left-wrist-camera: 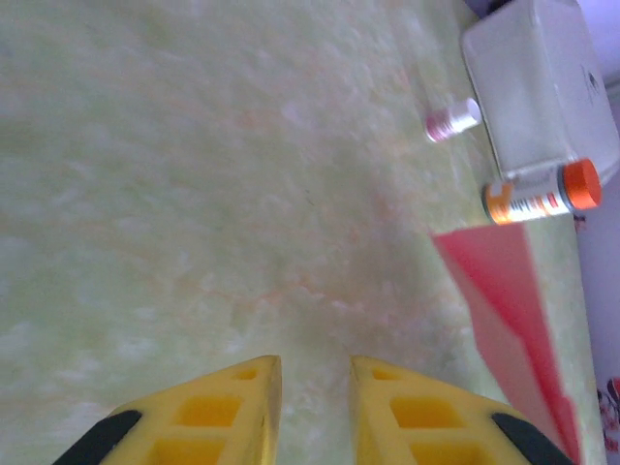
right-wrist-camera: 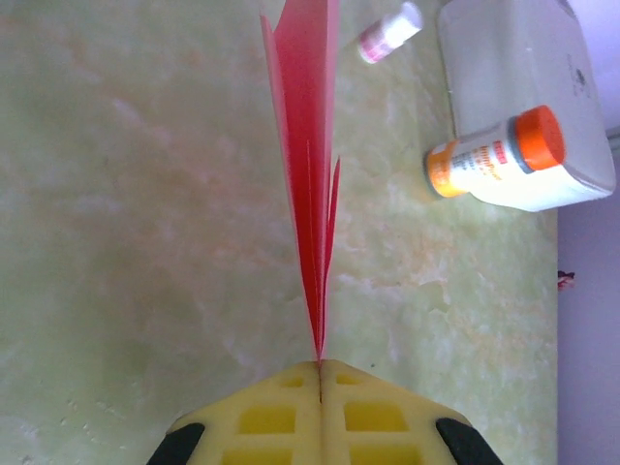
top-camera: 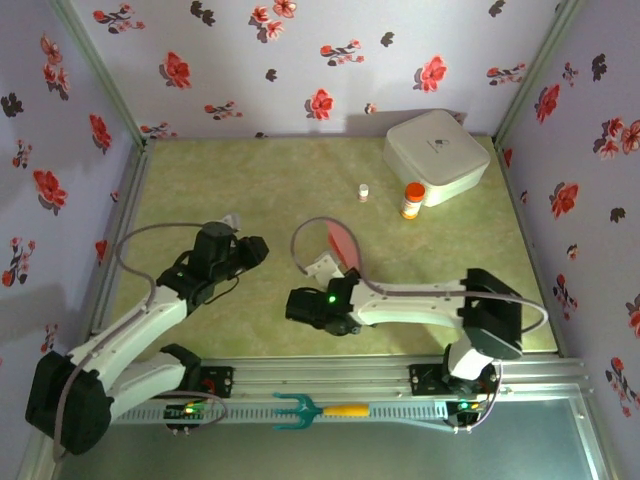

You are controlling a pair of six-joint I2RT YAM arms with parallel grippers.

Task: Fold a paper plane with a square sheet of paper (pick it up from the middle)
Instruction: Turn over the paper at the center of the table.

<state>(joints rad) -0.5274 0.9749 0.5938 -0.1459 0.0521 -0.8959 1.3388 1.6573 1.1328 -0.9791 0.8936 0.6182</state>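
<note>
Sticking from right pincer [right-wrist-camera: 320, 373]: paper plane [right-wrist-camera: 308, 145].

From above I see my right gripper [top-camera: 322, 268] near the middle of the green table [top-camera: 200, 190], pinching a folded salmon-pink paper plane [top-camera: 343, 243]. My left gripper [top-camera: 250, 250] sits just left of it. A white box [top-camera: 436, 155], orange-capped bottle [top-camera: 411, 200] and small vial [top-camera: 364, 192] occupy the far right corner.
</note>
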